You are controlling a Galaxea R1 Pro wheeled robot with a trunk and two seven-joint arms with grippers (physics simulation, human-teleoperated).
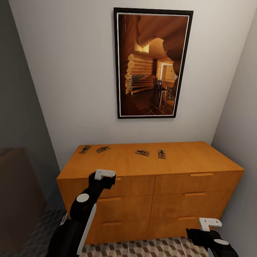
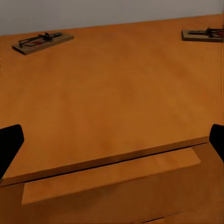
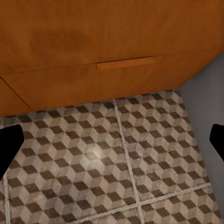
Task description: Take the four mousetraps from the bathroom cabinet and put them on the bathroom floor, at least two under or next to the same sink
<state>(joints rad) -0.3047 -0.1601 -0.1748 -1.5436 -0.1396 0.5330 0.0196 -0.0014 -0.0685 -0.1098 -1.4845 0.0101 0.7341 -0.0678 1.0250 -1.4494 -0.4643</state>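
Wide bare stretch across the front and right of the cabinet (image 1: 200, 157) top, open from above. Four mousetraps (image 1: 142, 152) strung along the rear edge, just below the middle of frame. Hemmed by wall (image 1: 71, 89) behind and on both sides. Patterned floor (image 3: 116, 158) below the drawers unobstructed.

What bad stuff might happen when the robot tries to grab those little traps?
The mousetraps lie far back on the cabinet top, so the left gripper, now at the front edge, may have to stretch. They are flat and thin, so its fingers might slip or push one away. The right gripper hangs low beside the drawers and could bump them.
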